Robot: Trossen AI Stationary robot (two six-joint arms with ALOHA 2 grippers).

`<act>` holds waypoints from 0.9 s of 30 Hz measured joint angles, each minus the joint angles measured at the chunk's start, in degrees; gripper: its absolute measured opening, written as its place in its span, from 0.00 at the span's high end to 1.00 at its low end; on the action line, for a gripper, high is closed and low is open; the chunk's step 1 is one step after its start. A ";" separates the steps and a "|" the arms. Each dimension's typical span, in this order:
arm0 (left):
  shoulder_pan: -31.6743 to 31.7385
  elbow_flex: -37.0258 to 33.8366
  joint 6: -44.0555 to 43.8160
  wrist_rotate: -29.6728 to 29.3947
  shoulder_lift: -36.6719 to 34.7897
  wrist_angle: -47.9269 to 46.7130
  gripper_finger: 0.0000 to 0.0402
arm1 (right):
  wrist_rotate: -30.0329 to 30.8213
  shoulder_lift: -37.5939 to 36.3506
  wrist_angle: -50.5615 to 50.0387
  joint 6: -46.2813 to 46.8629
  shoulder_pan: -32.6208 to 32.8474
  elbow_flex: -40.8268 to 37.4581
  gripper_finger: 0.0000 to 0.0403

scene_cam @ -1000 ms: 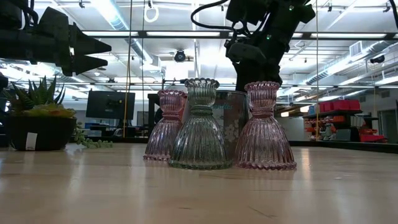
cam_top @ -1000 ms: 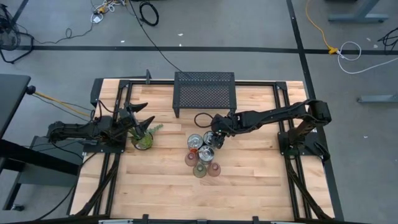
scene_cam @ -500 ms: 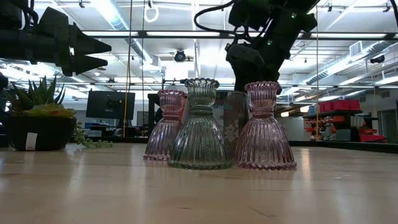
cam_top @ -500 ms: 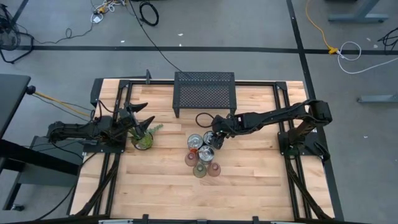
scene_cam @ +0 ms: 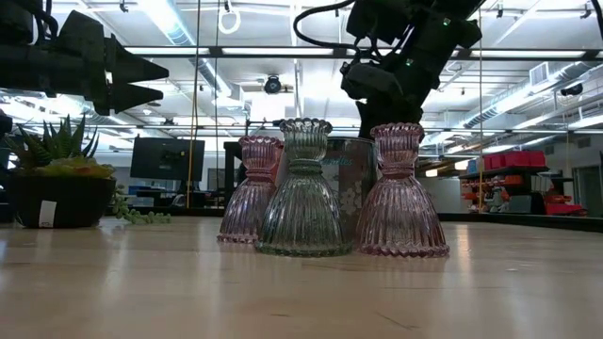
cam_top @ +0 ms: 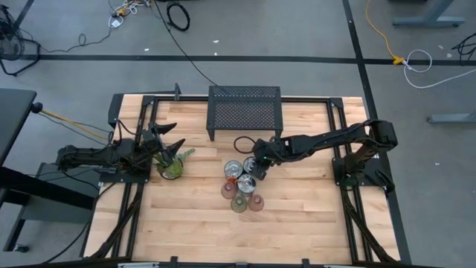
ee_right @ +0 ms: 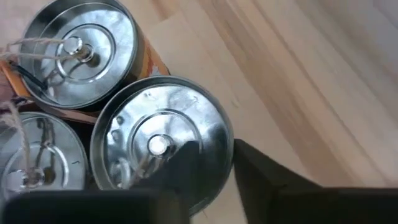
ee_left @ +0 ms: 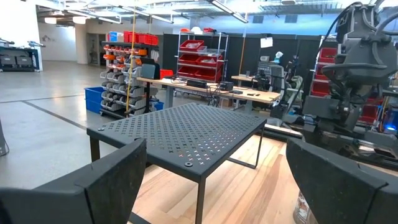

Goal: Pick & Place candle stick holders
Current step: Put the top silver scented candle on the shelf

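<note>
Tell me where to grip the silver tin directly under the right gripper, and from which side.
Grip the silver tin by its round rim, from straight above. It stands upright, packed against two other tins, so only its side facing bare table is free. The right gripper straddles that rim edge.

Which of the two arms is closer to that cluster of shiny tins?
The right. Its tool hangs directly over the tins; the left tool waits far off, above the plant.
</note>
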 joint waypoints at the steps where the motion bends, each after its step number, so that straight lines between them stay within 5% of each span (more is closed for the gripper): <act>1: -0.01 0.01 -0.01 -0.01 0.00 -0.01 0.04 | -0.05 0.00 -0.13 -0.48 -0.02 -0.02 0.86; 4: 0.01 0.02 -0.02 -0.02 0.00 0.00 0.04 | -0.63 0.02 0.10 -0.85 -0.24 0.03 0.97; 16: -0.01 0.02 0.01 0.00 0.00 -0.01 0.04 | -2.30 -0.04 -1.62 -1.45 -0.46 0.87 1.00; 27: -0.01 0.01 0.04 -0.01 -0.01 0.00 0.04 | -0.37 0.13 -16.00 -4.96 -0.44 12.70 1.00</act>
